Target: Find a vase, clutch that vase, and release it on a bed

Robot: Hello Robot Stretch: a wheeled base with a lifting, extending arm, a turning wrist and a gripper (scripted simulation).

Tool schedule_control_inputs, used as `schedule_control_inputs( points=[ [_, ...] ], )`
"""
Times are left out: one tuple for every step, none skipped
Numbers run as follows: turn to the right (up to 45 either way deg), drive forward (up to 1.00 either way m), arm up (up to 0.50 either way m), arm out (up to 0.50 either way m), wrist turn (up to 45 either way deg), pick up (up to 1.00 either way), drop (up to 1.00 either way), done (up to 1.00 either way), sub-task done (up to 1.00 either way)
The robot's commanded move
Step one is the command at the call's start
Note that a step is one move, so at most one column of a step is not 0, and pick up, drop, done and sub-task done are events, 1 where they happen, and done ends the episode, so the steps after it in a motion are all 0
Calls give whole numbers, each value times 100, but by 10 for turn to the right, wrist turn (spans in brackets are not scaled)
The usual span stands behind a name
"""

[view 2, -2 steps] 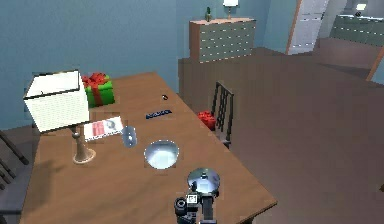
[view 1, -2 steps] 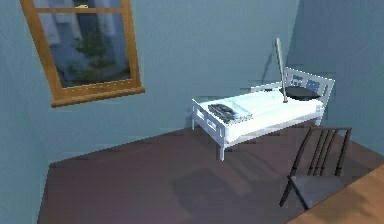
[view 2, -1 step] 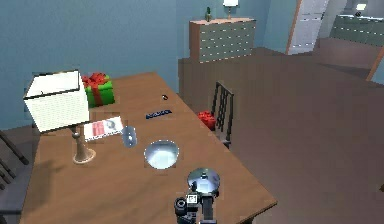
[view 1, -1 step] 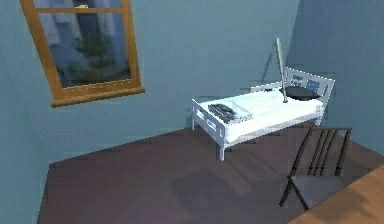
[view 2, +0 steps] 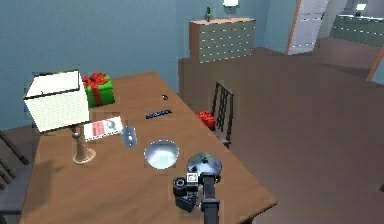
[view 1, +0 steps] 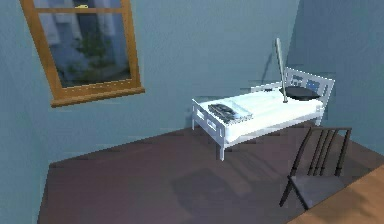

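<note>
Blue-walled bedroom over dark brown floor. White-framed bed [view 1: 262, 112] at three o'clock in the forward view, with dark lumps [view 1: 226, 111] on the cover and a thin pole [view 1: 279, 65] leaning at its head; window [view 1: 88, 45] at ten. Wooden table [view 2: 100, 185] across the arm side view's lower half, dresser [view 2: 222, 40] at twelve, dark chair [view 2: 223, 108] against the table's edge at two o'clock of it. On the table: lamp [view 2: 58, 105] at nine, green gift box [view 2: 98, 92] just behind it, white bowl [view 2: 162, 154] at centre, grey dome [view 2: 206, 166] just beside that. Arm [view 2: 211, 208] up from six o'clock, gripper [view 2: 184, 193] near the dome; cannot tell whether holding anything, with table clutter close behind. Grey dome near the gripper: probably the vase, though hard to be sure. Likely light, stiff, smooth and breakable; best taken low round the body and kept upright. Table's near end cut off at the bottom edge; chair half hidden behind the tabletop; lumps on the bed too dim to name.
</note>
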Motion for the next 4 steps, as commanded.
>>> schedule_control_inputs(
  points=[
    [0, 0, 34, 0, 0, 0, 0, 0, 0],
    [0, 0, 0, 0, -450, 0, 0, 0, 0],
    [0, 0, 0, 0, -450, 0, 0, 0, 0],
    [0, 0, 0, 0, -450, 0, 0, 0, 0]
  ],
)
